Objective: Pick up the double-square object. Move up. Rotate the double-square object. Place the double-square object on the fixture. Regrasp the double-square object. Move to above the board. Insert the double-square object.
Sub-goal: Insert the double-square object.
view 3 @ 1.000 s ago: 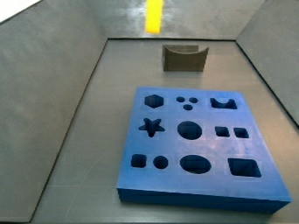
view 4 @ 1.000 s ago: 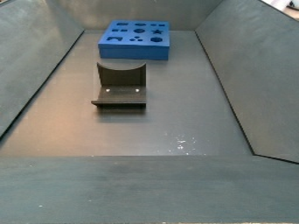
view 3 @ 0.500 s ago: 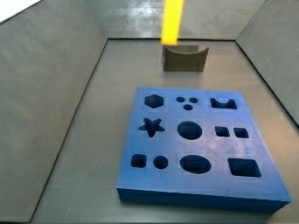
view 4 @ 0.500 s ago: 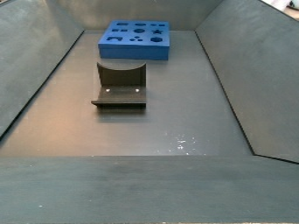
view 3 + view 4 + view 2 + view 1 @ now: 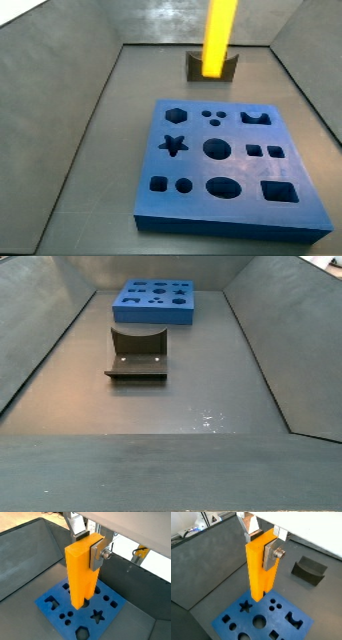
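Overhead: one gripper [image 5: 261, 539] — one double-square object [image 5: 260, 569]; one board [image 5: 264, 619]

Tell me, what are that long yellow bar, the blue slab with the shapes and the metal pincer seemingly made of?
The double-square object, held upright in the pincer above the board: probably matte plastic, given its uniform orange-yellow, glare-free faces. The board looks like plastic or dense foam: flat, even blue with crisp dark cut-outs. The pincer's fingers look like bare metal: silvery plates with a screw head.
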{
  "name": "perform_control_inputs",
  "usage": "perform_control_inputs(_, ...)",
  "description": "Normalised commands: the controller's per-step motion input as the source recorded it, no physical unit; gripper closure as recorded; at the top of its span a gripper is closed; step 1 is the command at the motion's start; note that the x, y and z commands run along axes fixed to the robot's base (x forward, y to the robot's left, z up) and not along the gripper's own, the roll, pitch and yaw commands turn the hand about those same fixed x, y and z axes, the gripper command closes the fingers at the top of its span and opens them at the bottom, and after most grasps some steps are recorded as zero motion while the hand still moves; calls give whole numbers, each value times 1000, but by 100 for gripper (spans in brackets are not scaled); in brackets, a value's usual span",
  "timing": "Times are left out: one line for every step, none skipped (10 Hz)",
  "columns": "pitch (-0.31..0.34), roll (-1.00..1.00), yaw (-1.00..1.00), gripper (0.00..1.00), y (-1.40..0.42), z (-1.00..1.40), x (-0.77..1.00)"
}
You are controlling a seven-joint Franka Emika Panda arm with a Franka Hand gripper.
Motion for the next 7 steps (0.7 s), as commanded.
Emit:
perform_control_inputs(0, 0, -3, 100, -131, -243, 1000)
perform_control_inputs(0, 0, 0, 100, -94, -274, 1000)
perform_control_inputs(0, 0, 0, 100, -80, -283, 1000)
perform_control_inputs(0, 0, 0, 100, -46, -277, 1000)
perform_control_inputs(0, 0, 0, 100, -37, -280, 1000)
perform_control_inputs(0, 0, 0, 100, -37, -277, 1000)
perform_control_inputs(0, 0, 0, 100, -40, -274, 1000)
